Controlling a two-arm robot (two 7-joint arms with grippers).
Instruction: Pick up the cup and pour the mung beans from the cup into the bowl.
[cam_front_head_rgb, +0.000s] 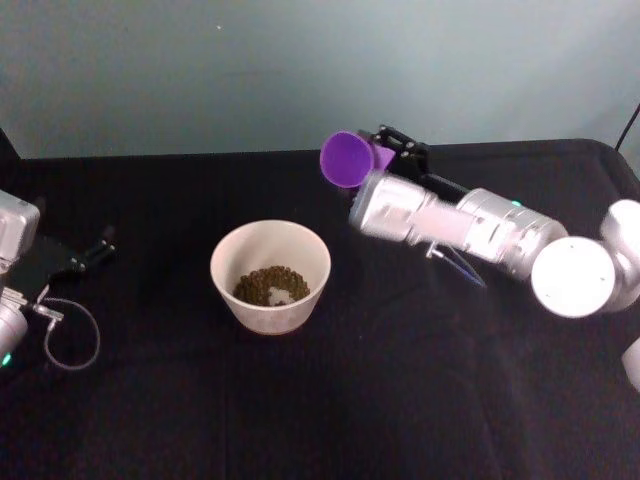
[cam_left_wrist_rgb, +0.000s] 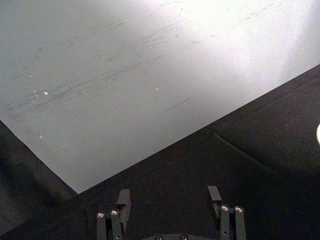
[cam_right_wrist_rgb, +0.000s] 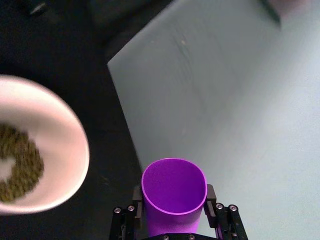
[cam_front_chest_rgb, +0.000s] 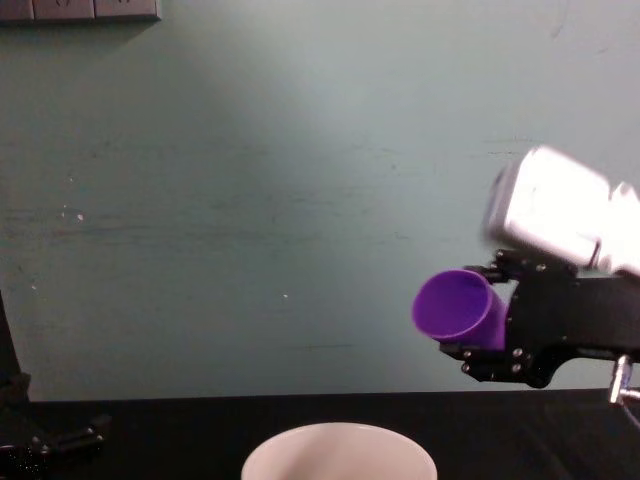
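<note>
Right gripper clamped on cup, tipped sideways, aloft right of bowl | beans in bowl | left gripper parked far left, fingers apart

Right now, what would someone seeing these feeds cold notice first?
The bright purple cup, clamped in the right gripper and tipped on its side in the air, behind and to the right of the bowl; its inside looks empty. Next, that wide white bowl in the middle of the black table, with mung beans heaped in its bottom. The left gripper sits parked and open at the far left.
</note>
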